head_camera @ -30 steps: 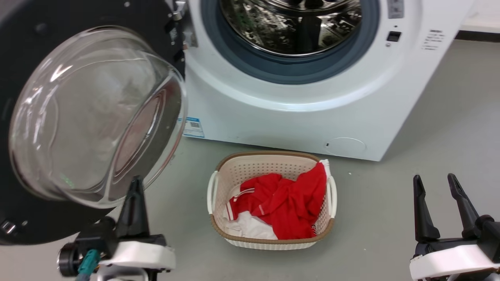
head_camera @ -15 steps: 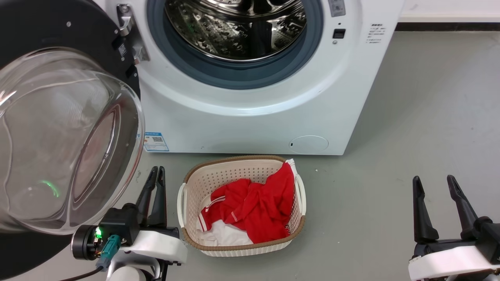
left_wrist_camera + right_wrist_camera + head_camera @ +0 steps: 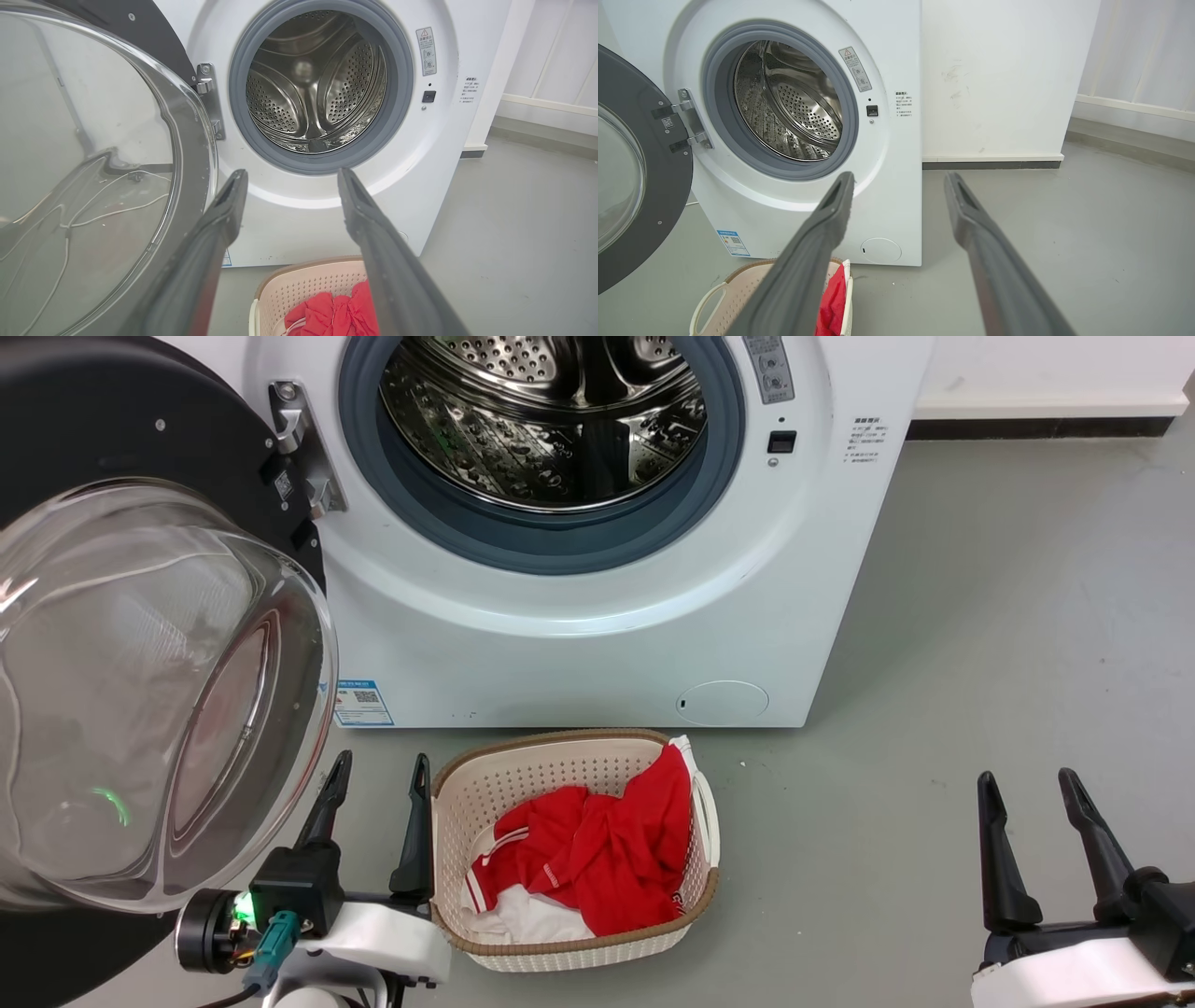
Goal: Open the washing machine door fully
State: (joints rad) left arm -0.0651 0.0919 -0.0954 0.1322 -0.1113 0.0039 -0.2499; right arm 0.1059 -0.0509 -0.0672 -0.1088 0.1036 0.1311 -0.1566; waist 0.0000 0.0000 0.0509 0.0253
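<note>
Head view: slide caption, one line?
Washer door open wide, drum exposed; basket of red clothes on the floor in front; left gripper and right gripper open, empty.

You have bright, even light in all views, probably from overhead, with only soft shadows. Beyond the jaws of your left gripper (image 3: 381,758) the drum (image 3: 541,420) glints sharply; left of them the door (image 3: 140,691) glass carries pale glare streaks. Wrist views bow at the edges, and their near fingers (image 3: 803,270) blur.

Laundry room: washing machine (image 3: 597,523), clothes basket (image 3: 569,859), grey floor (image 3: 1027,616).
</note>
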